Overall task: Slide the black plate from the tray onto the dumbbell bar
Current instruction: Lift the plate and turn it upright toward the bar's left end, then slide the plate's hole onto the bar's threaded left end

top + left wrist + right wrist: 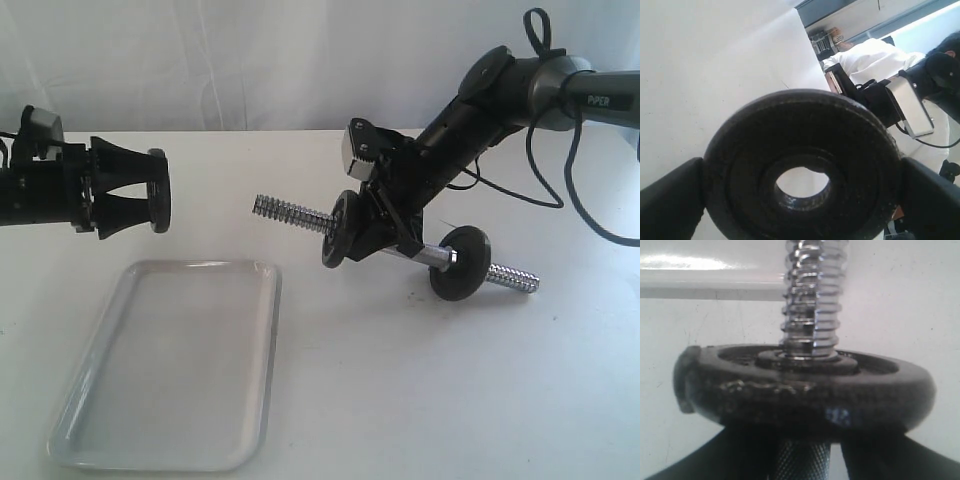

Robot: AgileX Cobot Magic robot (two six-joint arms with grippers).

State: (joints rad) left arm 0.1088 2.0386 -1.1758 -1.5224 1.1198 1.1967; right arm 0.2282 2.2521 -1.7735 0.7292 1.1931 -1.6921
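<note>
Gripping the round matte-black plate, your left tool needed its hole aligned to the slim chrome bar your right tool clamped ahead.

You see a matt, grainy black plate, a glossy translucent plastic tray, and a shiny chrome dumbbell bar.

The word "PIPER" is written in white letters on the dark right arm. A black disc on the dumbbell bar has small pale marks on its rim. They are too blurry to read.
</note>
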